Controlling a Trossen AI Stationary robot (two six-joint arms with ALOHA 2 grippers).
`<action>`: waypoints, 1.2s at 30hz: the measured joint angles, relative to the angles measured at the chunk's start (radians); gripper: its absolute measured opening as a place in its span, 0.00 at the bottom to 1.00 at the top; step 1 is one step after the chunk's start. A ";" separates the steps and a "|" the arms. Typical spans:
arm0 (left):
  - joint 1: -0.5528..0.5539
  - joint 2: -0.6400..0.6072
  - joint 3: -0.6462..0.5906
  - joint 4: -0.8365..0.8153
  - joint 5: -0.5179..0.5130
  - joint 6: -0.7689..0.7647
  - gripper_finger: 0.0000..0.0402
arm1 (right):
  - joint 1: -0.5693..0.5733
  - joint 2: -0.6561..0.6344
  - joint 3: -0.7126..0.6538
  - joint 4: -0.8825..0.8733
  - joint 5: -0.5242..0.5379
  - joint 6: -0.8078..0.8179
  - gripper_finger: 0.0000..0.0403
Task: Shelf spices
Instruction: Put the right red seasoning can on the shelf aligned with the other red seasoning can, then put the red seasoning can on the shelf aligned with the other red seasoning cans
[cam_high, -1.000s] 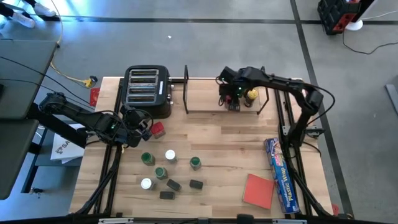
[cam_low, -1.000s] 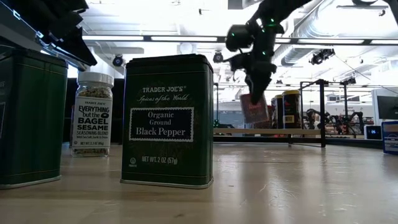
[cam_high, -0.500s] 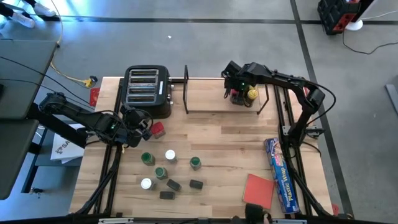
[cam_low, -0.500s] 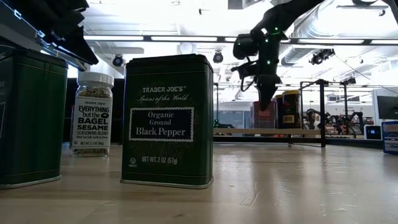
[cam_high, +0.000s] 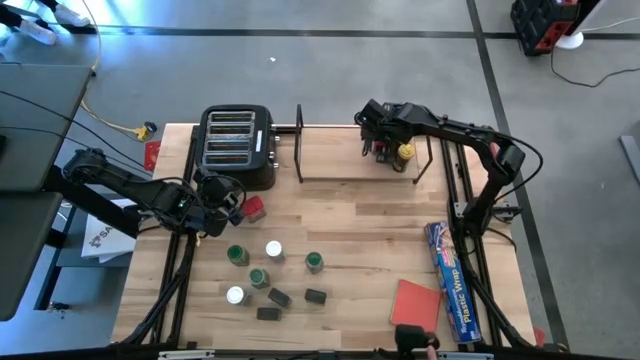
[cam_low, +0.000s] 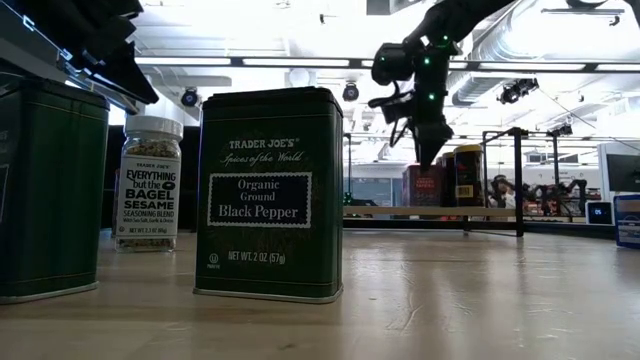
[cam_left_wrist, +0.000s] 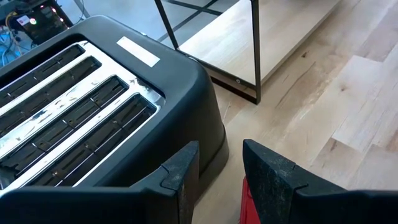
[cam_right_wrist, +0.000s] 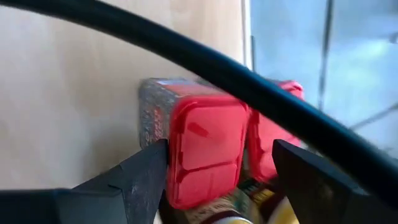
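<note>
My right gripper (cam_high: 378, 140) hangs open over the right end of the shelf (cam_high: 335, 170), a black wire rack on a light board. Its fingers (cam_right_wrist: 149, 174) stand on either side of a red-topped jar (cam_right_wrist: 205, 146) that stands upright on the board, with a gap showing at one side. A second red-topped jar (cam_right_wrist: 277, 124) and a yellow-topped one (cam_high: 405, 152) stand beside it. My left gripper (cam_left_wrist: 221, 162) waits open next to the toaster (cam_high: 238, 145), with a red tin (cam_high: 253, 208) close by its fingers. Green-, white- and black-topped spices (cam_high: 270, 275) stand on the table.
A blue plastic-wrap box (cam_high: 452, 280) and a flat red pad (cam_high: 416, 305) lie toward the table's near right corner. In the low view a black pepper tin (cam_low: 270, 195), a sesame jar (cam_low: 150, 180) and a green tin (cam_low: 50, 190) stand close to the camera. The shelf's middle and left stand bare.
My right gripper carried a red-topped jar, hanging tilted below its fingers, toward the shelf's right end and lowered it. The jar now stands upright on the board beside the other jars. The gripper has let go and risen slightly above it.
</note>
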 joint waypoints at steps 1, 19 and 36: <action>0.000 0.000 0.000 0.000 0.000 0.000 0.30 | 0.004 0.000 0.000 0.000 0.026 -0.006 0.70; 0.000 0.000 0.000 0.019 0.019 0.002 0.30 | 0.209 -0.060 0.000 0.119 0.031 -0.056 0.70; -0.009 -0.002 -0.106 -0.086 0.460 -0.249 0.27 | 0.382 -0.103 0.000 0.355 -0.282 0.172 0.70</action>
